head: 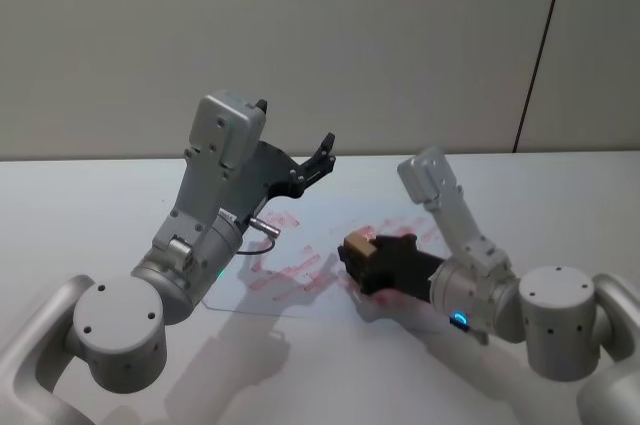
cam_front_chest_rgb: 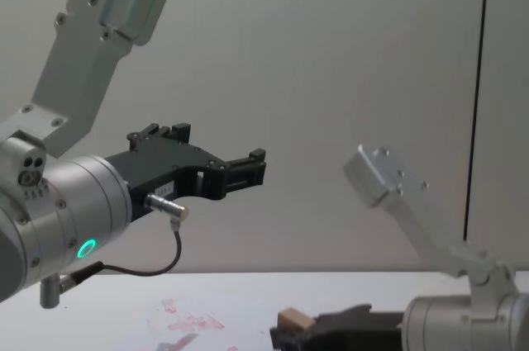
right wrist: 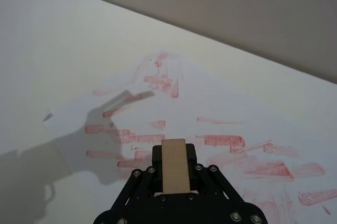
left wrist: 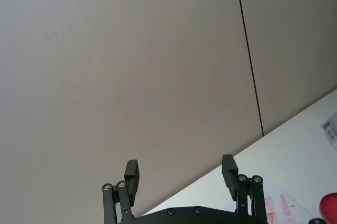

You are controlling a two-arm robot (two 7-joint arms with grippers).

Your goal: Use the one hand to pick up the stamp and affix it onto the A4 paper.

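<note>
Tan wooden rectangular stamp [right wrist: 175, 166] is being grasped by the black two-finger right hand [head: 358, 253] low over the white, red-smudged A4 paper [right wrist: 221, 113], so, I think, it should be lowering straight and pressing its face flat and evenly, while the left hand [left wrist: 180, 170] is hanging raised, fingers apart.

The place looked like a robotics lab or test room. A bare white table [head: 80, 195] stood before a plain beige panelled wall [head: 300, 35] crossed by one dark vertical seam [head: 541, 45], and a silver left arm [head: 215, 175] and right arm [head: 470, 235] with status lights reached over it. On the table lay the A4 paper [right wrist: 174, 109], crowded with many smudgy red stamp prints.
</note>
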